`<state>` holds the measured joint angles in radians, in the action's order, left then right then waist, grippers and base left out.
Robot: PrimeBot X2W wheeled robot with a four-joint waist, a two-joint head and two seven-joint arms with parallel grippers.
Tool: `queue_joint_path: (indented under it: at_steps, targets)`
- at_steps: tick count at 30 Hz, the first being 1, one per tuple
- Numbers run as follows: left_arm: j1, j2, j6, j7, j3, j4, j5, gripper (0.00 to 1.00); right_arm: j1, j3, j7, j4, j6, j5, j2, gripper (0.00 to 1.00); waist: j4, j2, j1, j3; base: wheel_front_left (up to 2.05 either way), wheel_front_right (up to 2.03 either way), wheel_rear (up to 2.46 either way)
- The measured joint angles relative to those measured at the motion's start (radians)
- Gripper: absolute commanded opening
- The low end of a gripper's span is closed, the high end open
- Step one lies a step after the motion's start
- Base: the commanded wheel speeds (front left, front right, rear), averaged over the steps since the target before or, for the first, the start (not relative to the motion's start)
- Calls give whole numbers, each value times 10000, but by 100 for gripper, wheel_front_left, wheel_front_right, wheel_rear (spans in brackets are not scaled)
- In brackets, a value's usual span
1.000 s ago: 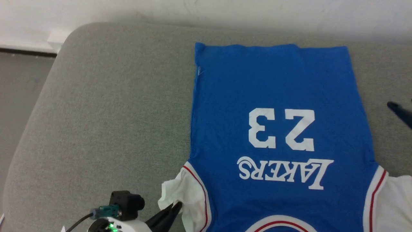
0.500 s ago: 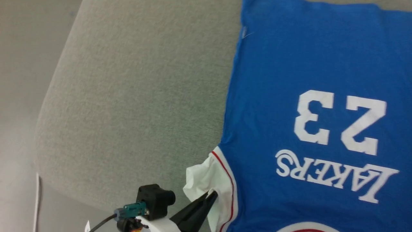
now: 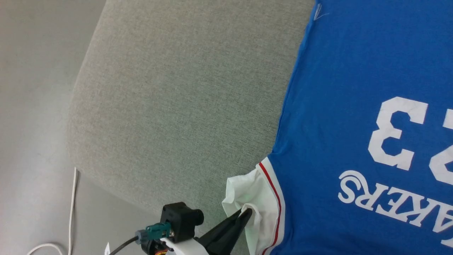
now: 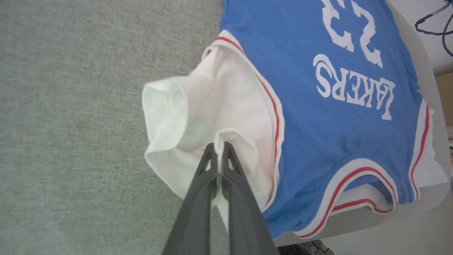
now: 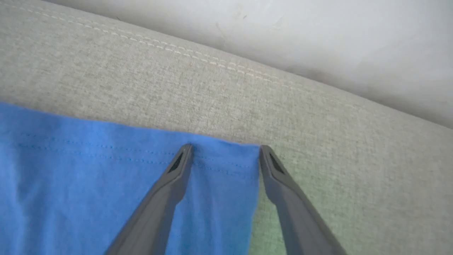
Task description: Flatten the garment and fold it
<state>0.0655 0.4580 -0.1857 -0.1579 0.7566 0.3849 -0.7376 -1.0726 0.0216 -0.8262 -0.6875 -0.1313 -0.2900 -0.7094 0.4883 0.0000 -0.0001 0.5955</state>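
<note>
Head view: garment point(image 3: 354, 88) lies flat, print side up, on the grey cushion point(image 3: 177, 88), at frame right. The "23" and the lettering read upside down to me, so collar end is twd the robot and hem is away. Long axis runs near-to-far, slanted in this frame. Left gripper point(image 3: 247, 212) sits at the bunched white sleeve point(image 3: 244, 187). Beside the cushion there's floor point(image 3: 28, 106) w/ a white cable point(image 3: 72, 198).

Left wrist cam gives what the head cam can't: jaws clenched tight on a fold of that sleeve, cloth pinched btwn the fingers. It also shows the red-striped collar at the cushion's near edge and the other white sleeve at the far side.

Right wrist cam covers the opposite end: right gripper point(image 5: 225, 148) w/ fingers spread wide, nothing in them, at the hem's corner. One tip is over blue cloth, the other just beside the side edge. Can't tell if they touch. Past the hem there's bare cushion, then a pale wall point(image 5: 283, 42).
</note>
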Motion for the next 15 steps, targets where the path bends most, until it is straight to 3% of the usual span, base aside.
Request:
queue_joint_path:
  at_steps: [1,2,15]
  targets:
    - [2,-21,2,12,0,-52,-6,0,-39,75,-4,-25,2,-10,-27,40,41,0,0,50,0,0,0]
    - [2,-35,2,15,-4,-104,-13,0,-66,134,-4,-38,10,-29,-46,0,69,0,0,86,0,0,0]
    - [-18,151,-19,176,-336,-698,-236,0,945,1014,731,-483,-4,-366,125,0,-448,0,0,-729,0,0,0]
